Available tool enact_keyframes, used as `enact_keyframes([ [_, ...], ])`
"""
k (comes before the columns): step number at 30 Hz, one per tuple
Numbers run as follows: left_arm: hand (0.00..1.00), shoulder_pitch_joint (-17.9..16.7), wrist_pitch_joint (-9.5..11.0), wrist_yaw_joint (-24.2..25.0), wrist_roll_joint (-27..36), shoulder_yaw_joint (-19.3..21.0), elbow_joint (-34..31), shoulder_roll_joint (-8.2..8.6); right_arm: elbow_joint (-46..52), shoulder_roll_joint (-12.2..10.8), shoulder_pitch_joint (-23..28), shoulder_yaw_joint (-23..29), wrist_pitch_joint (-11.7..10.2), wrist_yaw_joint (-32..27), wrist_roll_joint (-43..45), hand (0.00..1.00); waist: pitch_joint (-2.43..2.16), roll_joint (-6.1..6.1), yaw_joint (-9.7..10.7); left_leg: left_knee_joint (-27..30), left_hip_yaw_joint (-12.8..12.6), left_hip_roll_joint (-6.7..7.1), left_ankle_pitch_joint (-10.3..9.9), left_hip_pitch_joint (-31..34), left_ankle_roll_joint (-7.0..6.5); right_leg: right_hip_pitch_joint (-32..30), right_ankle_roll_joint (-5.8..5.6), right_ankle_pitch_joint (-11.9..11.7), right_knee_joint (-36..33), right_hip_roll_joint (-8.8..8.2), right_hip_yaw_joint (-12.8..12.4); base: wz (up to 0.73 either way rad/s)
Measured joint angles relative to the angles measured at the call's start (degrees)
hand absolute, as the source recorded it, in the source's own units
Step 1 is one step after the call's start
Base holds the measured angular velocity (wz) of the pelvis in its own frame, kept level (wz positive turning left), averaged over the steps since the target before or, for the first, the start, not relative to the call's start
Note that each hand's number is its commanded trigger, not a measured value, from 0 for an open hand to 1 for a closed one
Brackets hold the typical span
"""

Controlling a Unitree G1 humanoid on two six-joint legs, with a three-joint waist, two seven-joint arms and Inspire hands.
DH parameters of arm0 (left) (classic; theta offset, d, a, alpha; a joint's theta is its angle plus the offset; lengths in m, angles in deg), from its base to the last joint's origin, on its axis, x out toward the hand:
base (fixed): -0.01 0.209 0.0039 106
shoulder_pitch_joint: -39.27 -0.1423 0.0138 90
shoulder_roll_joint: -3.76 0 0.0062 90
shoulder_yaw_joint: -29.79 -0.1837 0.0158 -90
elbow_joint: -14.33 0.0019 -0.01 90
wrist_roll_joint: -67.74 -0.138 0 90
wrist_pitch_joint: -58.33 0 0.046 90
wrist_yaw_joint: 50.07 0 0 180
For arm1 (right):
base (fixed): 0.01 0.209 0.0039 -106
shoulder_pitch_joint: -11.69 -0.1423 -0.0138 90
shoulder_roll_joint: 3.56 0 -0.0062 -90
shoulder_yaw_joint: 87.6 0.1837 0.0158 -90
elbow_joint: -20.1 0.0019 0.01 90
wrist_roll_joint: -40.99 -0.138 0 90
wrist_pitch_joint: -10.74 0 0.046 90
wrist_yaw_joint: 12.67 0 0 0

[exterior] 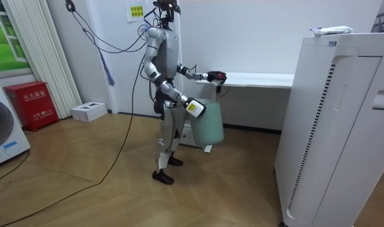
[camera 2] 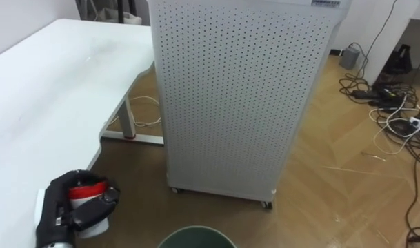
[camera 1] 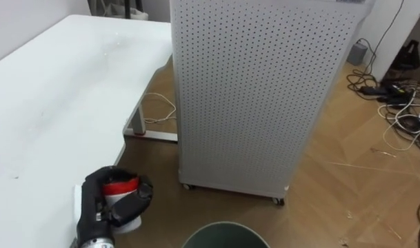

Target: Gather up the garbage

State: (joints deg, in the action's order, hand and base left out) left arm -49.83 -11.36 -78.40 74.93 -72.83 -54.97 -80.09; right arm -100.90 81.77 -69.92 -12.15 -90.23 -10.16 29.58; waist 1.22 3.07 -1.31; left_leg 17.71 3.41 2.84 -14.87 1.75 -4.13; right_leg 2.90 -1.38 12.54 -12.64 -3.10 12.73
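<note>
While the robot stands at the end of the white table (camera 1: 51,117), its left hand (camera 1: 92,200) is clamped round one white cup (camera 1: 120,187) with a red top, held at the table's edge. One green bin (camera 1: 223,233) is just to the right. In the room view the right hand (exterior: 192,108) is at the bin's rim, but I cannot tell how its fingers stand. Further right stands one white perforated cabinet (camera 1: 251,96) on casters; its top label (camera 2: 325,3) is too small to read. Loose cables (camera 1: 403,120) lie on the wooden floor (camera 1: 347,186).

Both eye views look down closely, sharing table (camera 1: 51,103) and perforated cabinet (camera 1: 258,89); room view stands farther off.
</note>
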Motion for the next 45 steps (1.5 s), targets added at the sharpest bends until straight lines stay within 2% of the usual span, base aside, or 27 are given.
enact_keyframes([
  [9,1.00,0.52,0.02,6.55,-0.62,-5.43,-1.95,0.65,-0.20,-0.16,-5.49,-0.47,-0.10,-1.97,-2.79,1.00,-0.03,0.06,-0.63,0.15,-0.83,-0.21,0.02,1.80,0.04,-2.07,0.09,-0.06,-0.23,-0.15,-0.92,-0.03],
  [14,1.00,1.09,0.02,7.84,-0.59,-7.33,-1.01,0.73,-0.19,-0.24,-8.66,-3.65,-0.14,-4.17,-2.79,1.00,0.00,0.03,-0.72,0.35,-0.98,-0.30,0.05,3.53,0.06,-4.80,0.17,-0.10,-1.25,0.17,-1.66,-0.08],
  [19,1.00,2.54,0.05,7.72,-0.58,-8.15,2.06,1.44,-0.22,-0.60,-10.95,-4.51,-0.87,-5.09,-3.01,1.00,0.60,-0.57,-0.64,0.33,-1.10,-0.39,0.05,5.12,0.06,-7.15,0.18,-0.10,-2.49,0.03,-1.63,-0.08],
  [20,1.00,3.01,0.07,7.61,-0.55,-8.51,3.03,1.77,-0.46,-0.67,-11.65,-4.52,-1.28,-5.29,-3.17,1.00,0.82,-0.76,-0.50,0.32,-0.75,-0.50,0.08,5.66,0.05,-8.80,0.20,-0.08,-3.93,0.04,-1.58,-0.22],
  [21,1.00,4.15,0.09,7.55,-0.55,-8.99,5.00,1.97,-1.55,-0.89,-12.62,-4.53,-1.85,-5.49,-3.56,1.00,1.32,-1.20,-0.72,0.28,2.65,-0.63,0.13,5.68,0.10,-12.13,0.63,0.99,-7.74,0.30,-1.47,-0.32],
  [22,1.00,4.54,0.09,7.54,-0.54,-9.02,5.75,1.98,-2.22,-1.30,-13.35,-4.63,-2.03,-5.58,-3.80,1.00,1.38,-1.20,-0.97,0.39,4.85,-0.61,0.14,5.86,0.12,-13.94,1.22,0.78,-7.61,0.57,-1.71,-0.67],
  [23,1.00,4.77,0.11,7.35,-0.53,-8.24,6.88,1.95,-3.25,-2.17,-15.24,-5.51,-2.07,-5.83,-4.08,1.00,1.39,-1.11,-0.87,1.19,6.21,-0.69,-0.07,6.96,0.48,-17.47,3.03,-2.81,-2.75,1.41,-2.46,-0.54],
  [24,1.00,5.93,0.07,7.44,-0.49,-7.82,9.29,2.58,-3.67,-2.47,-16.17,-6.07,-2.12,-6.36,-4.46,1.00,1.56,-1.99,0.32,2.11,5.94,-1.07,-0.37,8.17,1.23,-18.48,3.18,-8.37,-2.26,1.50,-1.47,-0.34],
  [25,1.00,6.65,0.07,7.72,-0.51,-7.99,10.24,2.47,-3.84,-2.91,-16.26,-6.14,-2.13,-6.83,-4.87,1.00,1.58,-1.94,0.82,2.02,5.04,-1.15,-0.14,8.69,1.65,-18.44,3.28,-8.52,-2.04,1.44,-1.22,0.12],
  [26,1.00,8.07,0.08,8.24,-0.53,-8.57,11.36,3.09,-4.60,-3.12,-16.77,-6.39,-2.14,-7.17,-5.73,1.00,1.79,-1.61,1.25,2.42,1.99,-1.51,-0.01,9.77,2.47,-18.55,3.30,-8.52,-1.87,1.26,-2.09,0.21],
  [27,1.00,8.88,0.09,8.41,-0.54,-9.06,11.92,3.49,-5.06,-3.11,-17.04,-6.54,-2.14,-7.35,-6.25,1.00,1.88,-1.46,1.51,2.81,0.41,-1.79,-0.09,10.67,3.08,-18.66,3.29,-8.52,-1.82,1.22,-3.52,0.51],
  [28,1.00,10.45,0.09,8.73,-0.75,-10.22,12.76,4.28,-5.52,-3.08,-17.11,-6.16,-2.14,-7.55,-7.02,1.00,1.93,-1.37,2.35,1.88,-1.02,-2.77,0.68,13.01,3.67,-19.22,2.87,-8.45,-1.99,1.23,-5.87,0.68],
  [29,1.00,11.51,0.23,8.73,-1.96,-10.99,13.14,4.98,-5.75,-3.15,-17.31,-5.83,-2.11,-7.67,-7.33,1.00,1.93,-0.81,2.16,1.78,-4.31,-4.00,2.25,14.35,2.20,-20.60,2.32,-8.25,-3.08,1.16,-6.64,0.59],
  [30,1.00,11.54,0.26,8.61,-3.09,-11.25,13.28,5.62,-6.14,-2.98,-17.59,-5.66,-2.09,-7.70,-7.33,1.00,1.93,-0.45,1.72,2.18,-7.19,-4.36,2.51,14.90,1.99,-21.59,2.13,-8.17,-3.97,1.14,-6.45,0.19],
  [33,1.00,11.55,0.26,7.88,-4.55,-11.04,14.97,5.86,-6.25,-3.60,-17.94,-5.61,-2.10,-7.20,-7.32,1.00,1.98,-0.51,0.45,2.80,-8.18,-4.04,2.44,15.03,1.91,-21.97,2.08,-8.19,-4.15,1.02,-5.52,-0.25],
  [35,1.00,12.07,0.26,7.54,-5.14,-9.91,16.85,6.01,-6.24,-4.42,-18.78,-5.85,-2.10,-6.61,-7.12,1.00,2.02,-0.64,0.72,3.23,-8.18,-3.68,2.38,15.72,1.82,-22.37,1.88,-8.06,-4.23,0.13,-4.40,-0.10],
  [40,1.00,12.91,0.29,6.05,-5.36,-9.96,20.00,7.14,-6.33,-4.34,-19.67,-6.16,-2.09,-5.09,-7.11,1.00,2.06,-0.70,1.06,4.06,-8.83,-3.09,2.37,16.96,1.71,-24.68,1.25,-7.29,-7.40,-0.79,-4.50,0.03],
  [41,0.81,12.98,0.33,5.74,-5.48,-9.95,21.01,7.36,-6.34,-4.39,-19.68,-6.17,-2.09,-4.58,-7.00,1.00,2.13,-0.80,1.05,4.10,-9.27,-3.07,2.27,17.07,1.34,-25.17,1.24,-7.22,-7.91,-0.81,-4.57,-0.09],
  [42,0.27,13.05,0.34,5.05,-5.59,-9.96,22.13,7.52,-6.39,-4.39,-19.56,-6.21,-2.10,-4.31,-6.80,1.00,2.23,-0.97,1.18,4.18,-9.42,-3.05,2.26,17.41,1.02,-25.56,1.24,-7.20,-8.09,-0.80,-4.63,-0.08],
  [43,0.00,13.12,0.34,4.68,-5.61,-9.96,22.59,7.54,-6.39,-4.37,-19.51,-6.23,-2.09,-4.30,-6.79,1.00,2.30,-1.08,1.29,4.34,-9.43,-3.00,2.25,17.72,0.93,-25.84,1.24,-7.20,-8.12,-0.79,-4.59,0.00],
  [45,0.00,13.21,0.33,2.77,-5.66,-9.92,23.91,7.55,-6.39,-4.32,-19.41,-6.23,-2.09,-4.25,-6.79,1.00,2.64,-1.65,2.16,5.11,-9.62,-3.05,2.09,19.53,0.60,-27.21,1.27,-7.21,-8.56,-0.80,-4.56,0.00],
])
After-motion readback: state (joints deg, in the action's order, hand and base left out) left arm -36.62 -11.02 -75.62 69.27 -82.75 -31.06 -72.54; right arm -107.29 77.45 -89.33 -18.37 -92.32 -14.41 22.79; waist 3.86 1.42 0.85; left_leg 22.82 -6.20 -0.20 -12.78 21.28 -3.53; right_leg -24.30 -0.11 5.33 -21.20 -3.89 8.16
